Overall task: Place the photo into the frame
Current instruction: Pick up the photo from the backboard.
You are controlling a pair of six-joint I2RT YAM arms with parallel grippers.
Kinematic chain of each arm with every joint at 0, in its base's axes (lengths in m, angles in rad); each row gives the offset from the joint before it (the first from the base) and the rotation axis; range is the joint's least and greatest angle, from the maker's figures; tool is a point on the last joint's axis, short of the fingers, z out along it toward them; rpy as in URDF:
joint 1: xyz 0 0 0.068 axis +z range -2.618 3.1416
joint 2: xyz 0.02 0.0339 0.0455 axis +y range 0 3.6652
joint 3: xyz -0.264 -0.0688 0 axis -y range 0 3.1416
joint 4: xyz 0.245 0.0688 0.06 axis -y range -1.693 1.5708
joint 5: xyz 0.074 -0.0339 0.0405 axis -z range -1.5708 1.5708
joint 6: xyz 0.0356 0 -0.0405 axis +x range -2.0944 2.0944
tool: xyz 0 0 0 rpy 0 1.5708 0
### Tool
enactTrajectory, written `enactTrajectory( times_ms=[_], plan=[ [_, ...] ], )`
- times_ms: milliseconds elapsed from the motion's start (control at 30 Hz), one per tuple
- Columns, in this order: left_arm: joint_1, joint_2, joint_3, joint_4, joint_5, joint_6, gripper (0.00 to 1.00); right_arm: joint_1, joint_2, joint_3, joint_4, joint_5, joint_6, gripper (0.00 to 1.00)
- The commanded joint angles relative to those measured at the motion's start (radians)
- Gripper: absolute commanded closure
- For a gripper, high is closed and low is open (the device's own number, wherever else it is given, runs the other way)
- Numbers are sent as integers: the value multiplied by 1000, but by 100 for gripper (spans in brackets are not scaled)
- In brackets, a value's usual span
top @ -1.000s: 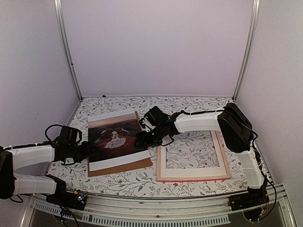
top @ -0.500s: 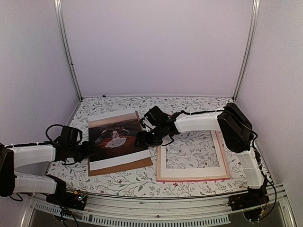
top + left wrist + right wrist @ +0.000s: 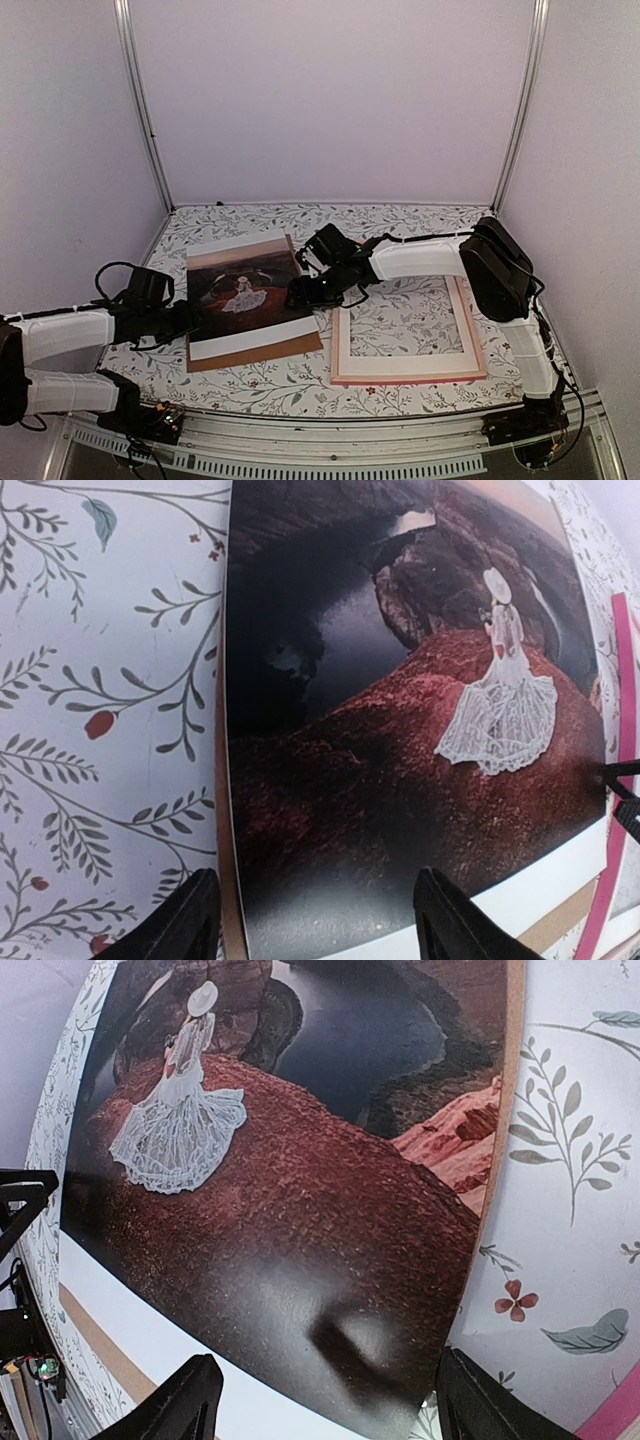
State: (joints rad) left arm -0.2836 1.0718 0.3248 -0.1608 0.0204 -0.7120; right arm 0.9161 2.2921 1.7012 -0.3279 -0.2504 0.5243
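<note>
Floral-patterned tabletop (image 3: 400, 225) inside a pale-walled enclosure carries all parts. Toward its left edge, the left gripper (image 3: 185, 322) has its fingers apart and straddles the left border of the rectangular dark red-brown photo (image 3: 245, 290). The print lies flat on a plain brown backing board (image 3: 260, 352), long axis running near edge to far edge, figure's head farthest. The right gripper (image 3: 300, 293), likewise apart, straddles its right border. The thin pink rectangular frame (image 3: 482, 345) with white card mat (image 3: 400, 365) lies rightward, unfilled; insertion is judged not yet begun.
</note>
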Motion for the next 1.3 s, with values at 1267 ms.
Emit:
enactTrajectory(
  times_ms=[1267],
  plan=[
    [-115,-16,59,-90,-101,-38,32,-2,18,-31,-31,-14,11,23]
  ],
)
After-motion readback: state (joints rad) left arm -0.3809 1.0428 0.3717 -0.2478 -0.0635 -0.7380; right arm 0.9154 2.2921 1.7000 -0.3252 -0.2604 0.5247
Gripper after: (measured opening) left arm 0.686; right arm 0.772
